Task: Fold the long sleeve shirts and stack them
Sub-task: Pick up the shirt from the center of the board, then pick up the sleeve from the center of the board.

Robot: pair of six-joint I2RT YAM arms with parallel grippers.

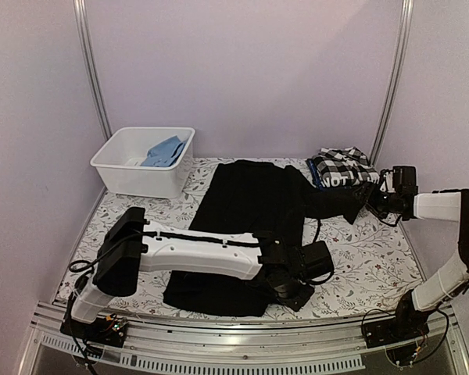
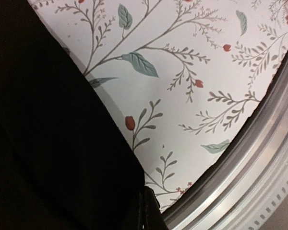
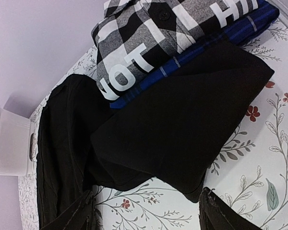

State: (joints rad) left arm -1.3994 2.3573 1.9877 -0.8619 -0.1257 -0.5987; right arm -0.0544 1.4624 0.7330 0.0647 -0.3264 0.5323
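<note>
A plain black long sleeve shirt [image 1: 250, 203] lies spread on the floral tablecloth [image 1: 375, 250]. My left gripper [image 1: 297, 293] sits at the shirt's near right corner. In the left wrist view its jaws [image 2: 146, 213] are shut, with the black hem [image 2: 62, 143] running into them. One sleeve [image 3: 182, 110] lies out toward the right. My right gripper [image 3: 149, 215] stands open just short of the cuff, with nothing between its fingers [image 3: 216, 211]. At the back right lies a folded stack [image 1: 342, 168]: a black-and-white checked shirt [image 3: 149, 24] with white lettering [image 3: 125, 72] showing at its edge.
A white bin [image 1: 144, 160] holding a blue cloth [image 1: 164, 151] stands at the back left. Blue checked fabric [image 3: 206, 43] lies under the folded stack. The metal front rail [image 2: 259, 163] runs close beside my left gripper. Upright frame posts stand at both back corners.
</note>
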